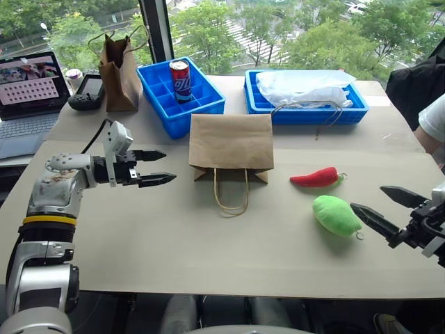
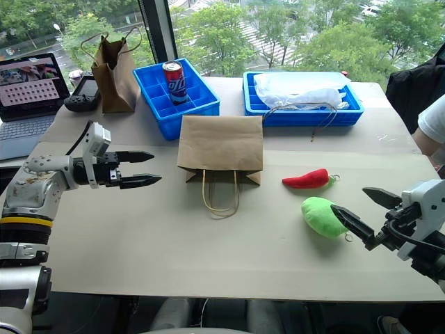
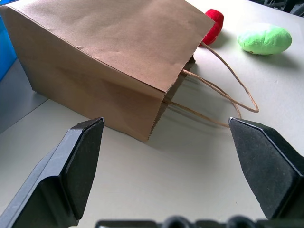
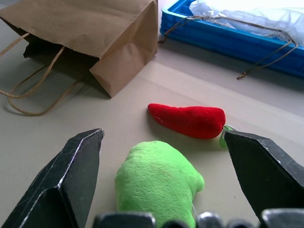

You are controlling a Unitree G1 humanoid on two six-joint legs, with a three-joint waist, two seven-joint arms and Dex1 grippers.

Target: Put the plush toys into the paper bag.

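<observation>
The light-brown paper bag lies flat in the middle of the table, its mouth and cord handles toward me. To its right lie the two plush toys: a red chili and, nearer me, a lime-green oval. My left gripper hovers open to the left of the bag, pointing at it. My right gripper is open just right of the green toy, which sits right before its fingers in the right wrist view, untouched.
At the back stand a blue divided tray holding a soda can, a blue tray with white plastic, and a darker narrow paper bag. A laptop and controller sit far left. A person's sleeve shows at right.
</observation>
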